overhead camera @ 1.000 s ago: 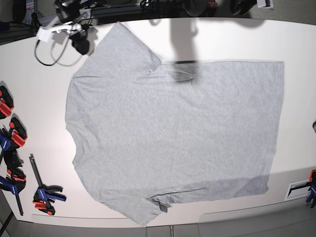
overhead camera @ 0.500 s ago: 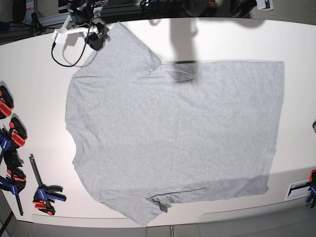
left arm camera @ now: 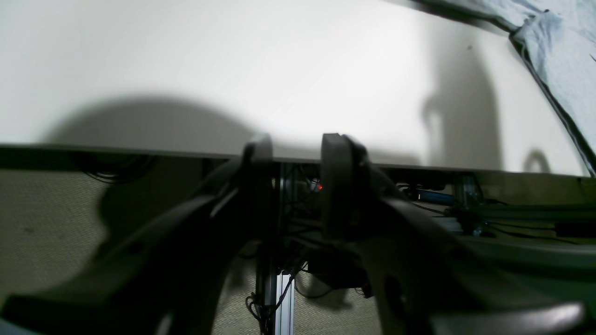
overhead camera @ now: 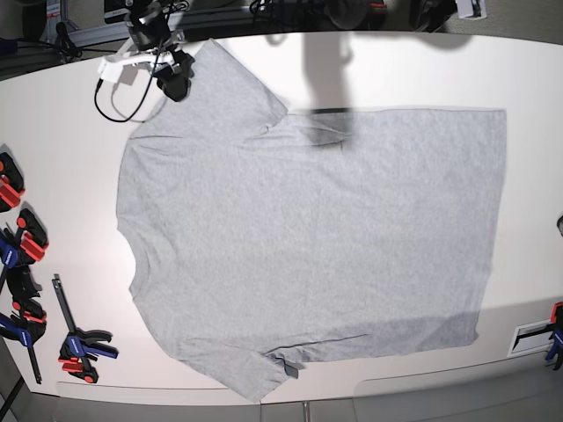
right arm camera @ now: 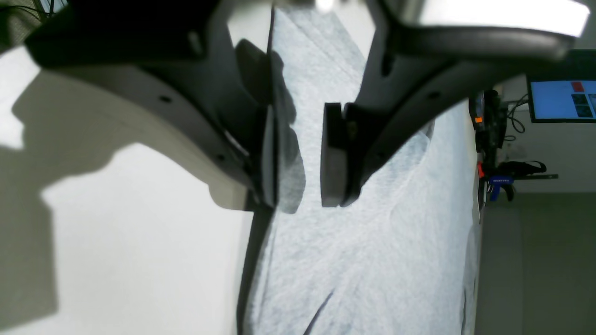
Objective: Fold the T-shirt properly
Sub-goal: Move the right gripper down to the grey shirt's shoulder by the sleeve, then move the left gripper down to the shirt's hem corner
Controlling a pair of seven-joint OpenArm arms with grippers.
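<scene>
Right claw [right arm camera: 298, 158] hangs part-open and empty over the shirt [overhead camera: 308, 246] sleeve at the bench's [overhead camera: 53, 123] far-left corner; shirt lies flat, long axis left-right. Left claw [left arm camera: 295, 186] idles off-bench, also part-open.

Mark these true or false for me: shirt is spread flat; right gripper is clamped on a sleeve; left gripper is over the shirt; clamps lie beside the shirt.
1. The T-shirt lies spread flat on the table. True.
2. The right gripper is clamped on a sleeve. False: its jaws stand open above the sleeve edge.
3. The left gripper is over the shirt. False: it sits at the table edge, off the fabric.
4. Clamps lie beside the shirt. True.
</scene>
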